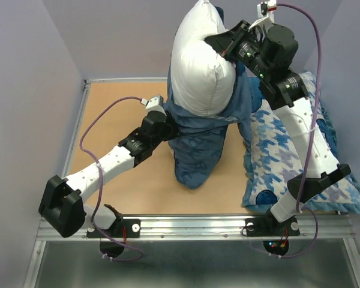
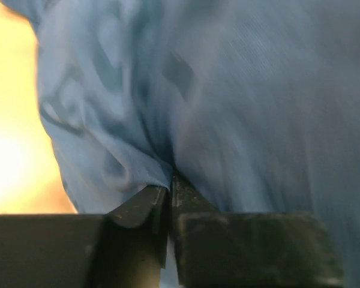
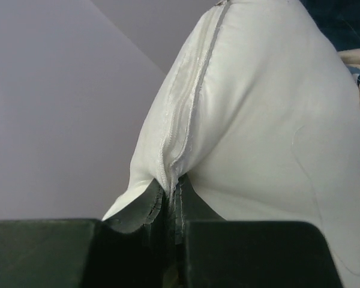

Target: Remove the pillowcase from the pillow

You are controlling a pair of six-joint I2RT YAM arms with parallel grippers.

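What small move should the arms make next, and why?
Probably the right claw should raise the pillow a little higher while the left claw holds its place. The right claw is shut on the pillow's seam, the left claw is slightly open on the pillowcase, and the case covers only the pillow's lower part.

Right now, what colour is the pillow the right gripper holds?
Plain white; the pillow shows best in the right wrist view.
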